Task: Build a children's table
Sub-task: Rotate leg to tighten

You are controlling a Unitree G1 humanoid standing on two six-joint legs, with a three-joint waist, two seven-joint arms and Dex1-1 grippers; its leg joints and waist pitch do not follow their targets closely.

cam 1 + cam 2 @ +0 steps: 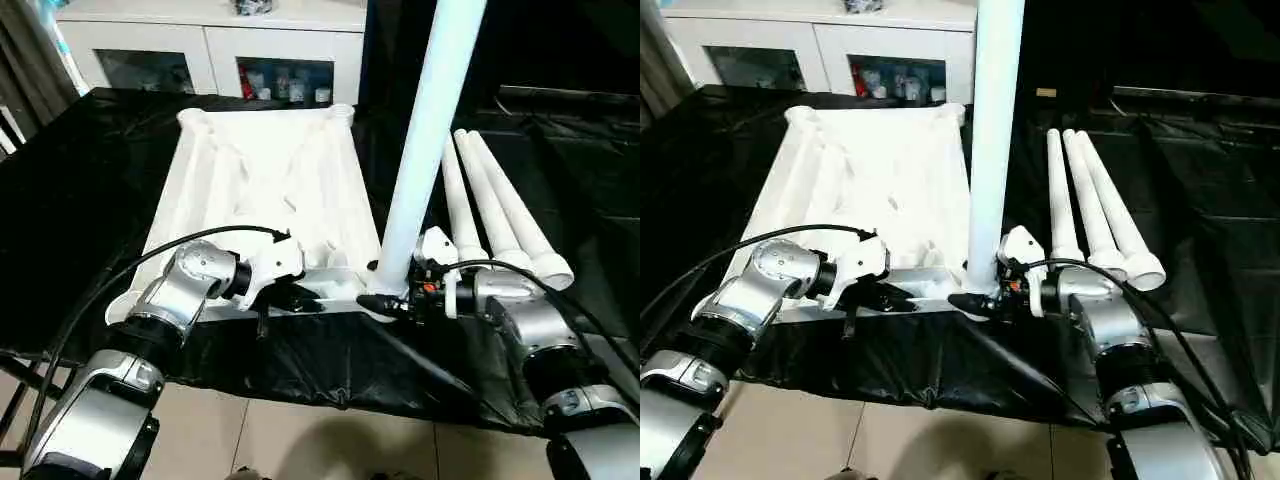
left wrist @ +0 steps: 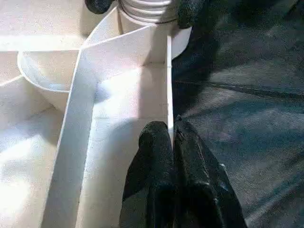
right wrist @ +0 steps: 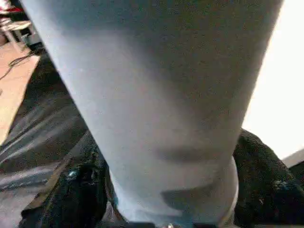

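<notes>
Black-covered bench (image 1: pixel 80 200): right pincer (image 1: pixel 385 300) clamps upright leg (image 1: pixel 420 150); left pincer (image 2: pixel 172 142) pinches tabletop (image 1: pixel 260 180) rim.

Black-draped table (image 1: pixel 80 180); tabletop (image 1: pixel 260 170); legs (image 1: pixel 495 205)

The upright long white tubular leg (image 1: pixel 420 150) runs out past the top edge, so its upper end is cut off. Its foot sits behind the right end effector (image 1: pixel 385 300), and whether it is seated in the corner socket can't be told. Items behind the glass doors of the white cabinet (image 1: pixel 285 45) are too small to identify.
</notes>
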